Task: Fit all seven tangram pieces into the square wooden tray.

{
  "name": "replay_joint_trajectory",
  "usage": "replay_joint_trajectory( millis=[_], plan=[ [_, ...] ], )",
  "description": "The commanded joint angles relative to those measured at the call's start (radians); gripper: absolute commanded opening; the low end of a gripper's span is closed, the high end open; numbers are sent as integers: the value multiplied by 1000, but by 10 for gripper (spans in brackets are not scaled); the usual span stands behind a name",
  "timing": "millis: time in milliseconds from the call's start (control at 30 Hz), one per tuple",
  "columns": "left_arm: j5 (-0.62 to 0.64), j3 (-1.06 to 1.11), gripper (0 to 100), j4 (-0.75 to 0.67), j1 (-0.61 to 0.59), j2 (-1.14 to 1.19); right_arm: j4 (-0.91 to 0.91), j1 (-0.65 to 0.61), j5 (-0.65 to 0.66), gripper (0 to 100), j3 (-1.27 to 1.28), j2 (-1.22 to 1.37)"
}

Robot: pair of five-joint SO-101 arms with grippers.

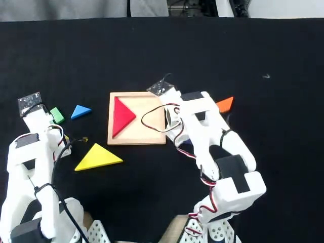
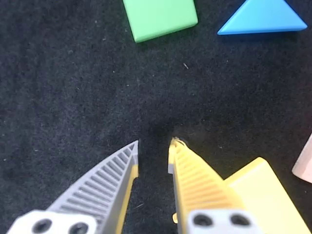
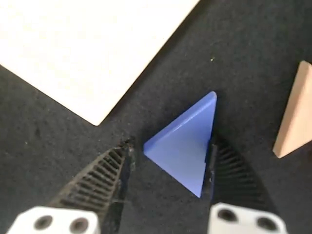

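1. Where the black-covered bench carries the square wooden tray, one red triangle lies inside it, in the half nearer the left arm.
2. Right gripper: its fingers stand apart, straddling a violet-blue triangle that lies flat on the cloth just beside a tray corner. One finger touches the triangle's edge and the other stands just clear of its tip, so the piece is not clamped.
3. Left gripper: fingers narrowly parted, nothing between them. A yellow piece lies against one finger.
4. Outside the tray: large yellow triangle, green piece and blue triangle on the left arm's side; orange piece beyond the right arm.
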Motion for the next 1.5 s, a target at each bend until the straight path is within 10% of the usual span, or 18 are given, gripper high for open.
replay_joint_trajectory(
  millis=[0,1467],
  plan=[
    [12,-4,117,-15,-7,-21,52,-6,-8,222,-8,-174],
    [12,-4,116,-15,-8,-20,-41,14,20,222,47,-30]
  ],
)
